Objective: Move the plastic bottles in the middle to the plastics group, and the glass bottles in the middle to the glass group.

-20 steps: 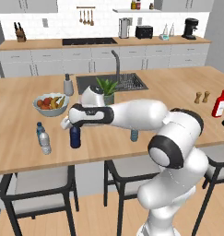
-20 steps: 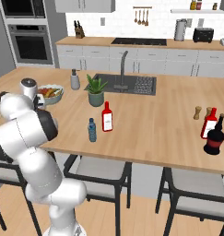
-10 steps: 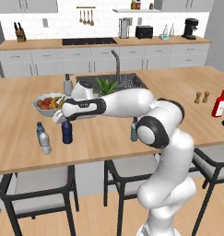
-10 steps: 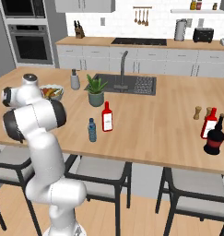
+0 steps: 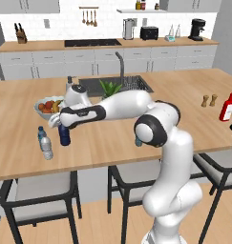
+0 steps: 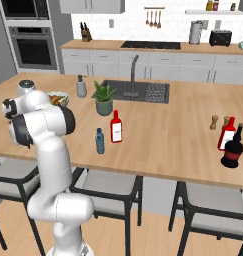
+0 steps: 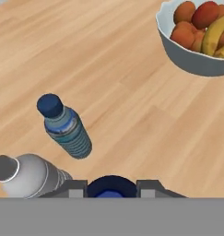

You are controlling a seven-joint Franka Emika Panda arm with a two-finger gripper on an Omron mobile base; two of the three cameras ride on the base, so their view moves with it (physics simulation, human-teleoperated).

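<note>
Navy bottle (image 5: 64, 135) | clamped between gripper (image 5: 60, 125) fingers | upright just above counter (image 5: 108, 143)

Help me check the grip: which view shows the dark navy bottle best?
The left base view: the navy bottle hangs full height just above the counter, the gripper closed on its top. The hand view gives just its cap between the fingertips.

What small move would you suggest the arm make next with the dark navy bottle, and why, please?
Probably lower the dark navy plastic bottle onto the wooden counter and open. The gripper is shut on its top, and it hangs beside the bluish blue-capped water bottle and the clear greyish water bottle, the plastics group.
</note>
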